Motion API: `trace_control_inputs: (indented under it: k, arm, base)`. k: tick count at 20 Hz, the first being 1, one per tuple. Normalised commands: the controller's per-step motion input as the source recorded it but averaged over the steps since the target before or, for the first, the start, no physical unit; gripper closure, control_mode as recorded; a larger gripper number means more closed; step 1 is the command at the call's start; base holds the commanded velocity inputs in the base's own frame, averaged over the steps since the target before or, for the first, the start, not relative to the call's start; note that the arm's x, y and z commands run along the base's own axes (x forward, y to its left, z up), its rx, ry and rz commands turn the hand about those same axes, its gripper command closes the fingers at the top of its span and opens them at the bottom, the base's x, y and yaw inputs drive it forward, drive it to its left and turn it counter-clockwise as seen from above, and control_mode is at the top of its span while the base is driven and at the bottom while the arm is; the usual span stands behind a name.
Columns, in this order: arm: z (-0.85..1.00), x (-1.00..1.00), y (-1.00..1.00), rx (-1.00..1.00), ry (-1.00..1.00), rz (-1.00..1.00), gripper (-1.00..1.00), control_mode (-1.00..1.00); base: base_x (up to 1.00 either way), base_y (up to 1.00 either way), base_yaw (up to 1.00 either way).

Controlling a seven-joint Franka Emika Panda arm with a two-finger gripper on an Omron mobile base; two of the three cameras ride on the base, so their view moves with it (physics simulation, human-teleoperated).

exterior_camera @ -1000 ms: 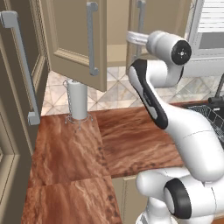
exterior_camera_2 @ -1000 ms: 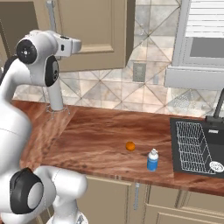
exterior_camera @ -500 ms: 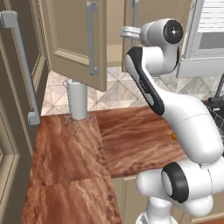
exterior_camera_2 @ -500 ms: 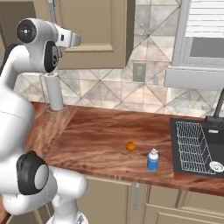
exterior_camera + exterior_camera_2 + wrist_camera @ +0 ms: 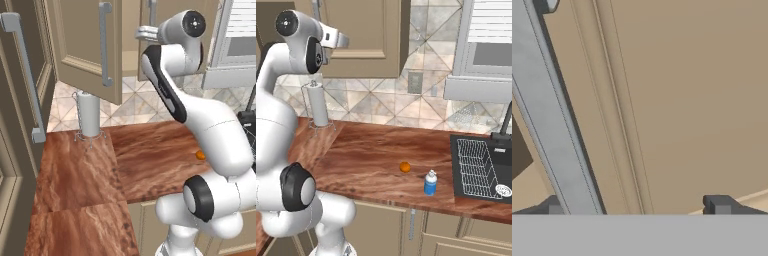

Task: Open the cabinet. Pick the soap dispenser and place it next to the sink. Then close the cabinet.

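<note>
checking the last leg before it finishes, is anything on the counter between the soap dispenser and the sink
Nothing visible. The soap dispenser stands upright on the counter just left of the sink, with bare wood between them. The orange ball lies on the dispenser's far side, away from the sink.

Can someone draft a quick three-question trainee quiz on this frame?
1. True or false: the soap dispenser stands on the counter beside the sink.
2. Which lies nearest the soap dispenser? A) paper towel roll B) orange ball C) faucet
3. Fill in: the gripper is ___, facing the cabinet door with its bar handle at one side.

Key: 1 true; 2 B; 3 open.
</note>
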Motion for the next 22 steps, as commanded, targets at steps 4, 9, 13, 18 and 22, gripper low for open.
trace_control_inputs:
  k: [4,9,13,18,22]
  arm:
    - [-0.34,0.21,0.00,-0.02,-0.05,0.00,-1.00,-1.00]
    - [-0.54,0.21,0.00,-0.02,-0.17,0.00,-1.00,-1.00]
    - [-0.45,0.34,0.00,-0.03,-0.21,0.00,-1.00,-1.00]
    - [-0.11,0.31,0.00,-0.04,-0.14,0.00,-1.00,-1.00]
    - [0.00,0.28,0.00,-0.04,-0.03,0.00,-1.00,-1.00]
  base:
    - [0.00,0.00,0.00]
    - [0.00,0.00,0.00]
    - [0.00,0.00,0.00]
    - [0.00,0.00,0.00]
    - [0.00,0.00,0.00]
